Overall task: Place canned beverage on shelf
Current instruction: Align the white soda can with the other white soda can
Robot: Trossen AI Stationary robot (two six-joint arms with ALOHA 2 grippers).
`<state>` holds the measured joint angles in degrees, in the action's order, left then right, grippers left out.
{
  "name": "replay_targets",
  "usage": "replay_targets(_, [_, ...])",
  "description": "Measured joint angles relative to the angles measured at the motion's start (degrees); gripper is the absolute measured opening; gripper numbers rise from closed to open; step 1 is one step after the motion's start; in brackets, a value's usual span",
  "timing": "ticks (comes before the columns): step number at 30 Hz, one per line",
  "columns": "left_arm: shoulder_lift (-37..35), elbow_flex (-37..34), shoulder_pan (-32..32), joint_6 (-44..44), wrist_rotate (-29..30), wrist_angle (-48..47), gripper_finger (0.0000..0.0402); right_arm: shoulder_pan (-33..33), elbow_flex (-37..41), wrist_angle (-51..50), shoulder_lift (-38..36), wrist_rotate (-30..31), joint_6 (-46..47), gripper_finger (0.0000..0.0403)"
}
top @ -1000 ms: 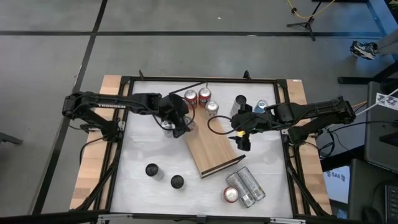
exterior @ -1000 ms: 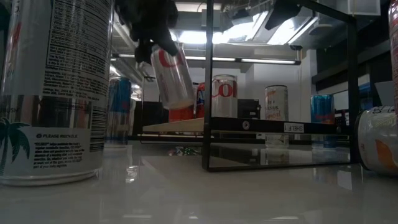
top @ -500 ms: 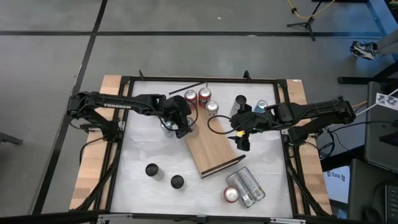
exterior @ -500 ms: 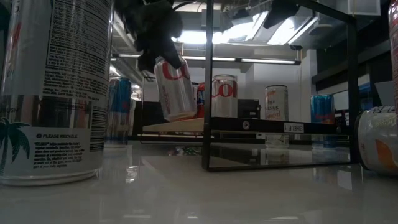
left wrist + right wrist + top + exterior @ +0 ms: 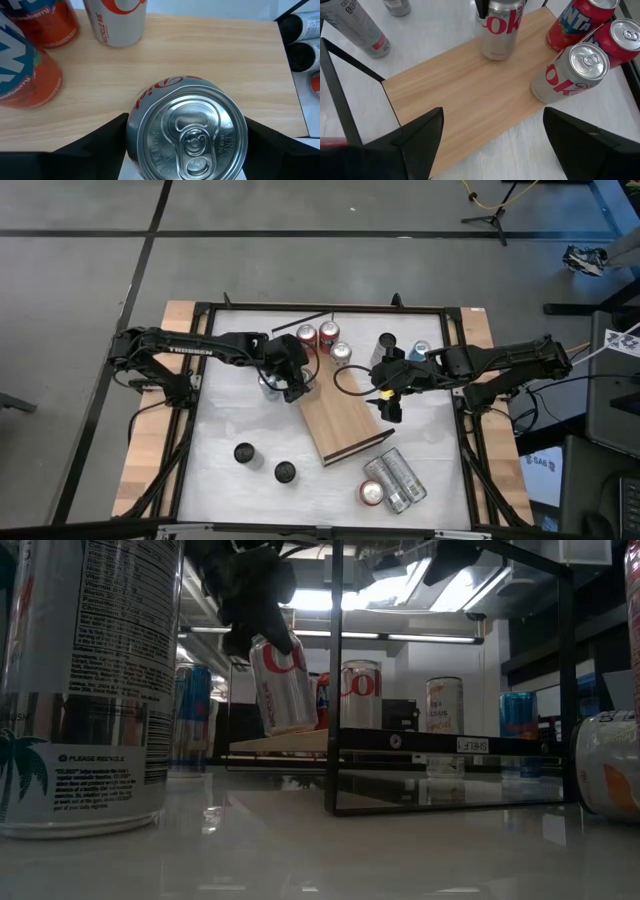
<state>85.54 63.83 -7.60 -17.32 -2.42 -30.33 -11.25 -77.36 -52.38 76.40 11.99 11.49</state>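
From above, the dark left gripper [image 5: 287, 372] covers almost all of the silver Diet Coke can [image 5: 282, 683] it carries. In the low view the tall white printed can [image 5: 90, 680] close to the lens runs off the top and left edges, and a pale can with orange marks [image 5: 607, 762] is cut by the right edge. Labels on the cans standing at the far end of the light-brown wooden shelf [image 5: 345, 418] are too small to read from overhead
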Motion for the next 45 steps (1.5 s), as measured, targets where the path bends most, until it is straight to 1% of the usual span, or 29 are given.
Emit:
replay_targets(4, [0.4,0.0,0.1,0.0,0.1,0.6,0.0312,0.0,0.0,0.0,0.0,0.0,0.0,0.0337])
replay_targets(9, [0.4,0.0,0.1,0.0,0.1,0.6,0.0316,0.0,0.0,0.0,0.0,0.0,0.0,0.0337])
replay_targets(14, [0.4,0.0,0.1,0.0,0.5,0.6,0.0317,0.0,0.0,0.0,0.0,0.0,0.0,0.0337])
replay_targets(21, [0.4,0.0,0.1,-0.1,3.8,0.6,0.0318,0.0,0.0,0.0,0.0,0.0,0.0,0.0337])
replay_targets(45, [0.4,0.0,0.1,0.0,4.7,0.6,0.0319,0.0,0.0,0.0,0.0,0.0,0.0,0.0337])
